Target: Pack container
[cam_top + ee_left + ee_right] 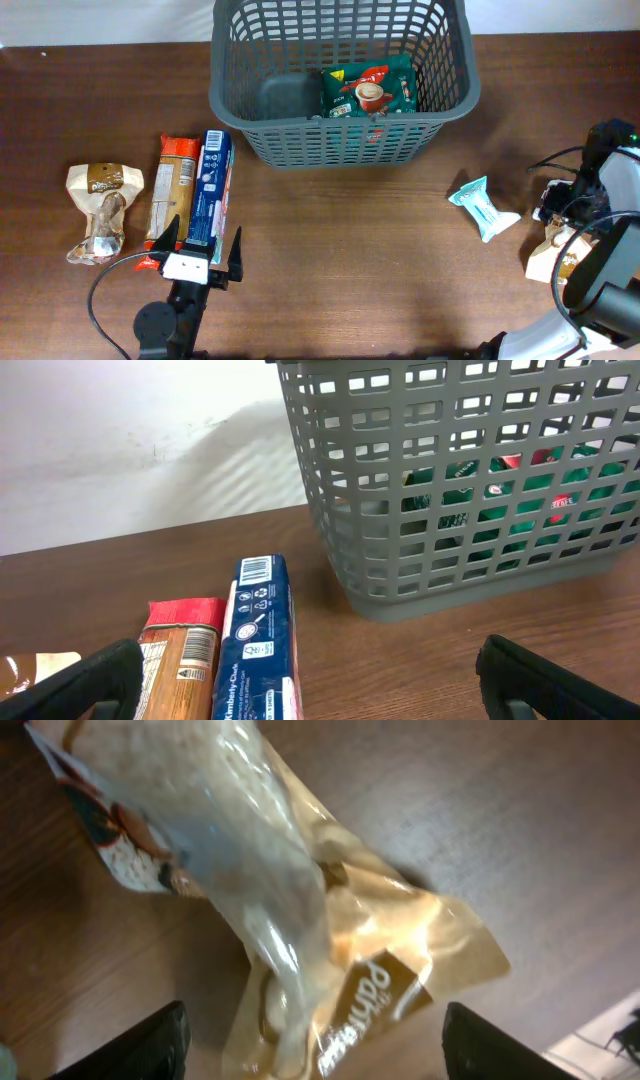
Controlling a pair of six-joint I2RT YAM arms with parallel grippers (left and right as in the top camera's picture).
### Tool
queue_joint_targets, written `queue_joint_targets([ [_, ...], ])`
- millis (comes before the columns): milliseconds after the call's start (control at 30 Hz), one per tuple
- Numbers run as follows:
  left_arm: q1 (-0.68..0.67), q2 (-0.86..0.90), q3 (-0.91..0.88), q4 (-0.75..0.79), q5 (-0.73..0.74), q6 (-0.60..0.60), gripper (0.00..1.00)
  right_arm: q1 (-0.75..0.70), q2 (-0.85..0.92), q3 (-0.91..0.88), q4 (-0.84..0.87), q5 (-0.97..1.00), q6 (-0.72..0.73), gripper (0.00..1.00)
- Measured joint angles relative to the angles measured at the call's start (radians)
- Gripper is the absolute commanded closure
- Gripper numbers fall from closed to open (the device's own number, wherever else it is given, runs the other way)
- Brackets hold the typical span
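Two hands stand spread wide, holding nothing. The left hand [205, 240] straddles the near end of a blue packet [258, 630] marked Kimberly-Clark, its length pointing away. The basket [300, 150] sits beyond, far middle of the counter, nearer this arm. The right hand [320, 1045] hovers over a tan bag [300, 920] lettered "pan…".

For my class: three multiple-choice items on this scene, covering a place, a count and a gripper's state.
1. Where is the green packet? A in the basket; B beside it; C under a gripper.
2. How many items lie left of the basket? A one; B three; C five.
3. The left gripper is: A open; B shut on the basket; C out of view.
Key: 1A, it lies inside the walls; 2B, bag, orange packet, blue box; 3A, its jaws stand wide apart.
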Motion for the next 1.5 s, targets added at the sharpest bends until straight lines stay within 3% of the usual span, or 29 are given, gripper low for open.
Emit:
queue_joint_targets([
  [500,0.0,0.0,0.0,0.0,0.0,0.0,0.01,0.0,0.011,-0.026,0.184,-0.058,-0.082,0.21],
  [633,0.0,0.0,0.0,0.0,0.0,0.0,0.01,0.0,0.047,-0.026,0.188,-0.075,-0.091,0.27],
  [667,0.0,0.0,0.0,0.0,0.0,0.0,0.01,0.0,0.06,-0.026,0.188,-0.08,-0.093,0.34],
  [733,0.0,0.0,0.0,0.0,0.0,0.0,0.01,0.0,0.086,-0.026,0.187,-0.089,-0.097,0.61],
  [833,0.0,0.0,0.0,0.0,0.0,0.0,0.01,-0.001,0.103,-0.026,0.185,-0.076,-0.096,0.93],
  [867,0.0,0.0,0.0,0.0,0.0,0.0,0.01,-0.003,0.103,-0.025,0.183,-0.074,-0.093,0.96],
  [1200,0.0,0.0,0.0,0.0,0.0,0.0,0.01,-0.003,0.103,0.027,0.108,-0.103,0.013,0.96],
  [1367,0.0,0.0,0.0,0.0,0.0,0.0,0.01,-0.003,0.082,0.268,-0.02,-0.167,0.083,0.97],
  [1500,0.0,0.0,0.0,0.0,0.0,0.0,0.01,-0.003,0.006,0.573,-0.097,-0.308,0.086,0.96],
])
